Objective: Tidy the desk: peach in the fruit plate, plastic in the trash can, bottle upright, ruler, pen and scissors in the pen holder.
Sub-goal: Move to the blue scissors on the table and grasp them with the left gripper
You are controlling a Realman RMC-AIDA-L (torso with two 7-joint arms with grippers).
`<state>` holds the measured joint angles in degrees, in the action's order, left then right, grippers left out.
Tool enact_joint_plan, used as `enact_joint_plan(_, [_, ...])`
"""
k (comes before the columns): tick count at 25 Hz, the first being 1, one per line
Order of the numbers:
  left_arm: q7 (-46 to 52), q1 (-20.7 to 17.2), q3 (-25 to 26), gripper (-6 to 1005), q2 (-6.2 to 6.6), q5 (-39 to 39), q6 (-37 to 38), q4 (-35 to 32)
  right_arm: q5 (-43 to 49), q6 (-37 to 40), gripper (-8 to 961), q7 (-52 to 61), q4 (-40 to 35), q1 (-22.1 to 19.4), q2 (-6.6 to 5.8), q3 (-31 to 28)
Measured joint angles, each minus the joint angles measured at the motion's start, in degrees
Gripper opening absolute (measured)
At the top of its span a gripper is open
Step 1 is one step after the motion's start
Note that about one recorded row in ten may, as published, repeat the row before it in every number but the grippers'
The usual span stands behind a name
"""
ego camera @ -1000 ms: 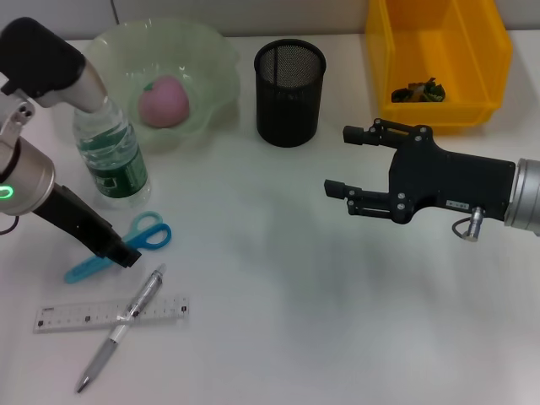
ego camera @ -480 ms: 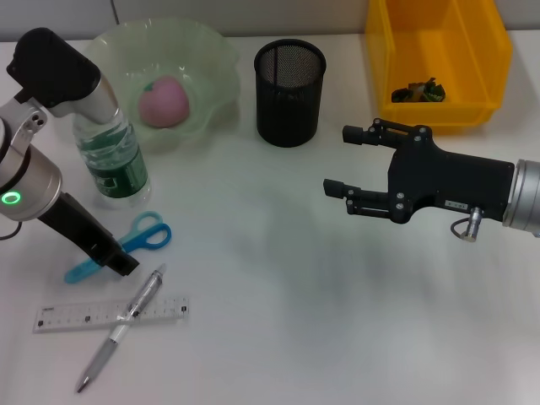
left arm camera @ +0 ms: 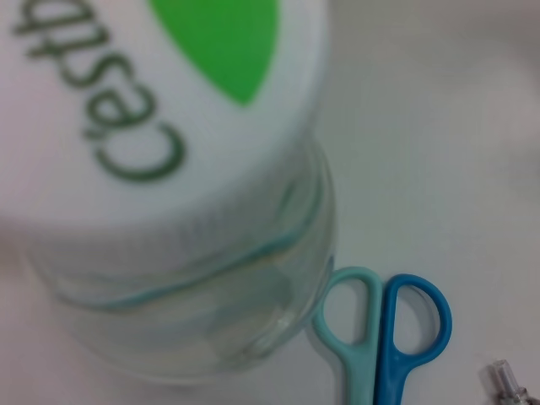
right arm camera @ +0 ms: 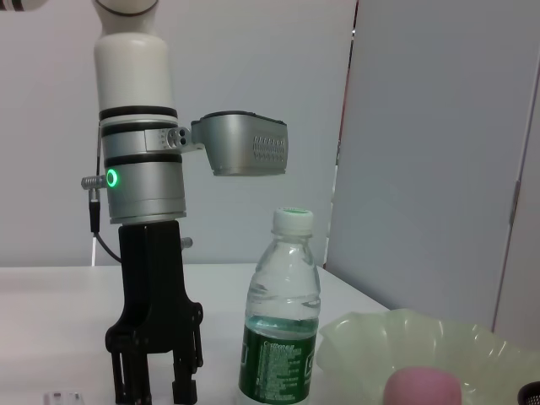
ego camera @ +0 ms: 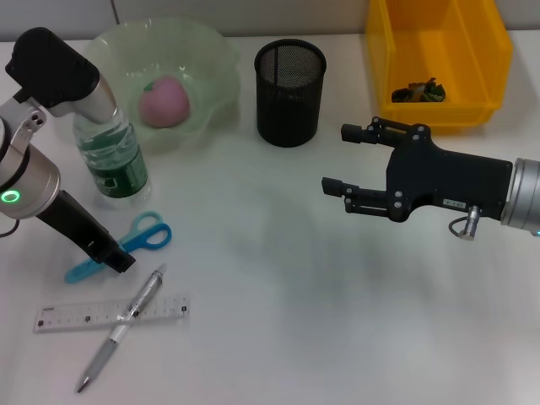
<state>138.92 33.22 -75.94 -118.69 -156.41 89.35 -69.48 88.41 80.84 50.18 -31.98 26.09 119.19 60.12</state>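
The bottle [ego camera: 110, 160] stands upright at the left, its white cap [left arm camera: 152, 101] filling the left wrist view. A pink peach [ego camera: 164, 102] lies in the green fruit plate [ego camera: 211, 59]. Blue scissors [ego camera: 139, 238] lie on the desk in front of the bottle, handles [left arm camera: 384, 325] toward it. My left gripper [ego camera: 116, 258] points down over their blades; seen from the right wrist, the left gripper [right arm camera: 156, 375] has its fingers apart. The pen [ego camera: 122, 325] lies across the ruler [ego camera: 84, 315]. Crumpled plastic [ego camera: 418, 90] sits in the yellow bin [ego camera: 472, 34]. My right gripper [ego camera: 337, 159] hovers open mid-desk.
The black mesh pen holder [ego camera: 289, 82] stands between the plate and the yellow bin, left of my right gripper's fingertips. Bare white desk spreads across the middle and the front right.
The left arm's wrist has swung slightly down and right, and its gripper tip has slid a little left along the scissors. The right gripper has barely shifted left.
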Motion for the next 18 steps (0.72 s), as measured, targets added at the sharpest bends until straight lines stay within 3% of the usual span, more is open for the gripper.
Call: enact_joint_plan(18, [0.35,1.50,-0.07,628,-0.05,-0.10,1.10,1.53,0.00,-0.16,742,-0.06,-0.01,0.24,0.05,-0.13])
